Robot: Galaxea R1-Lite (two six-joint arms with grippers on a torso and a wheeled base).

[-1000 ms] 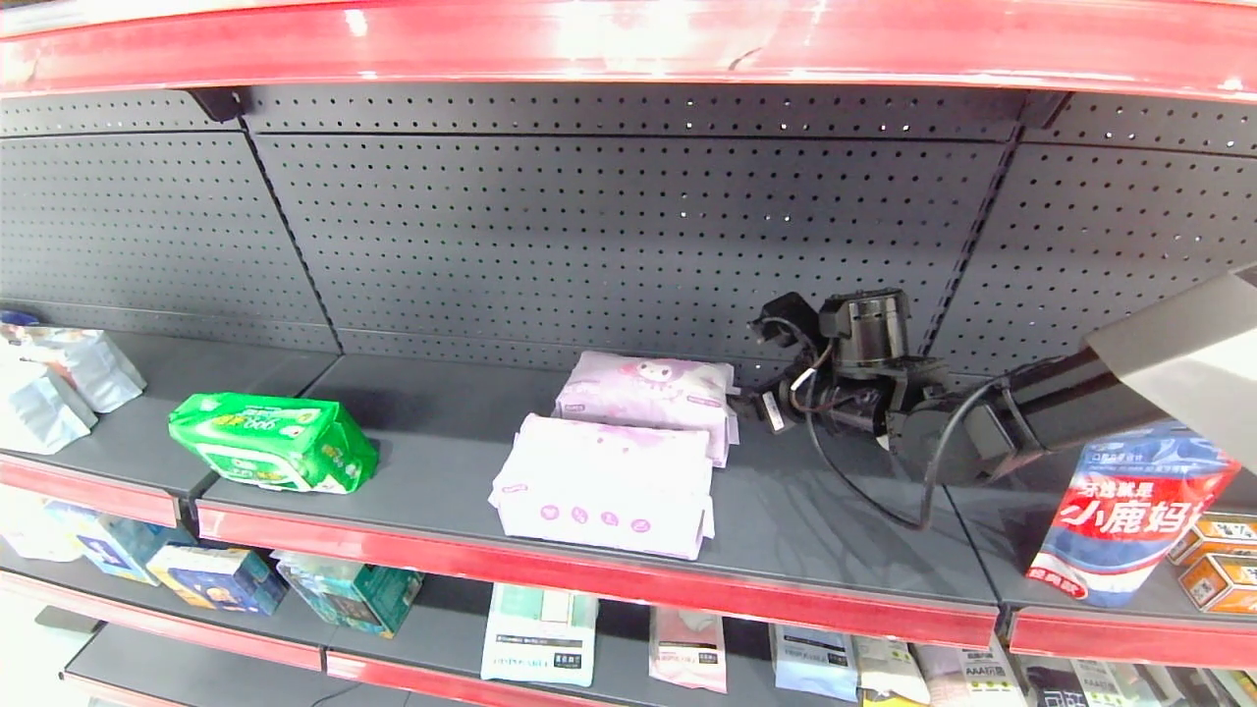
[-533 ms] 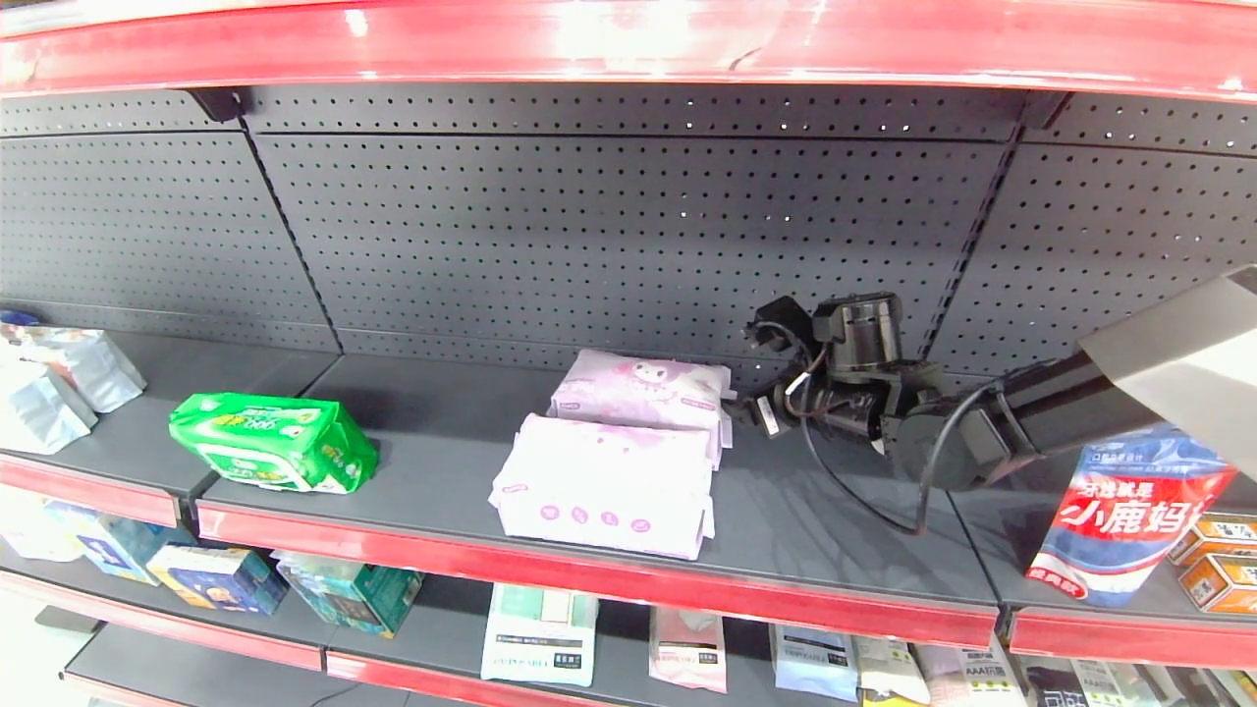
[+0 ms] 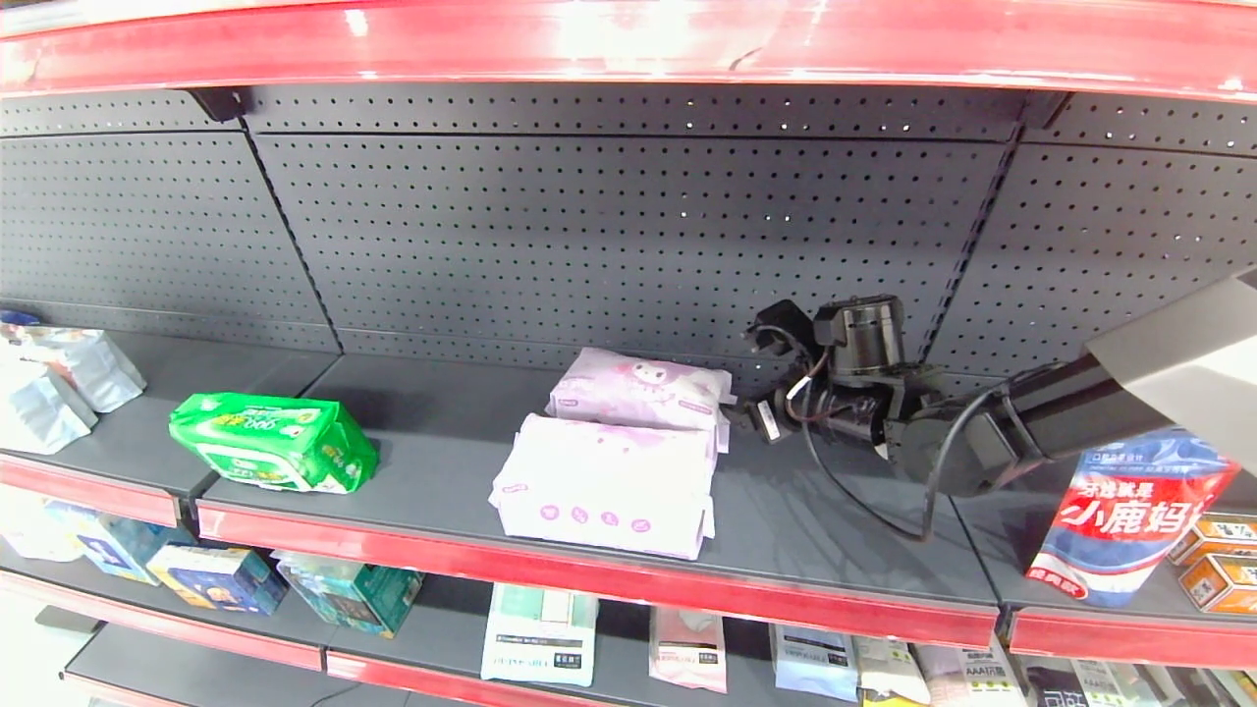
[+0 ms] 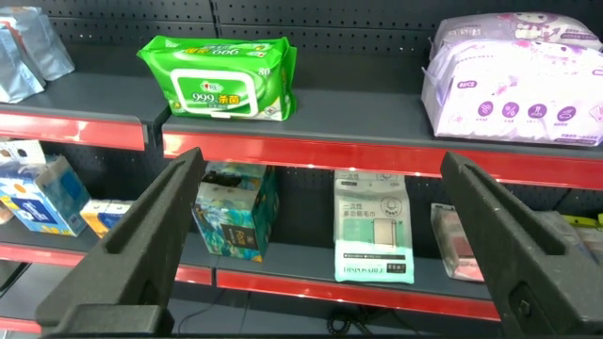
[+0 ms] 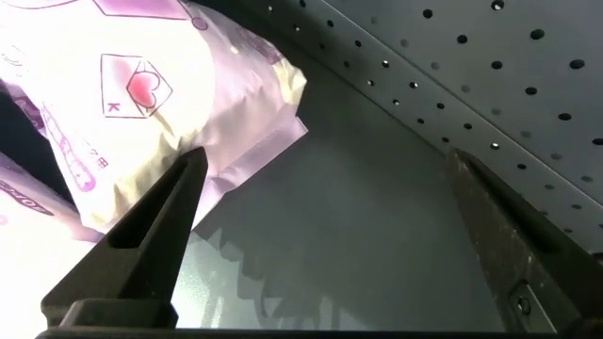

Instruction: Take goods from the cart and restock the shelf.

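Right gripper: fingers spread wide, nothing between them. One tip sits at the corner edge of the rear pink pack; can't tell if it touches. The right wrist view gives that close-up plus the perforated back panel just beyond. The head view gives the context instead: the right arm comes in from the right, low over the middle shelf, with its tip just beside that rear pack's right end. Left gripper: fingers also wide apart and empty, out in front of the shelving and well apart from the goods. The left wrist view catches the lower tiers the head view mostly cuts off: a teal box, a white-green pouch and blue boxes. Count on the middle tier: two pink packs lying flat, the rear one against the back panel and the front pink pack touching it on the near side. There is one green wipes pack well to their left, two silvery pouches at far left, one red-and-blue pouch standing at right, and two orange boxes at the right edge.
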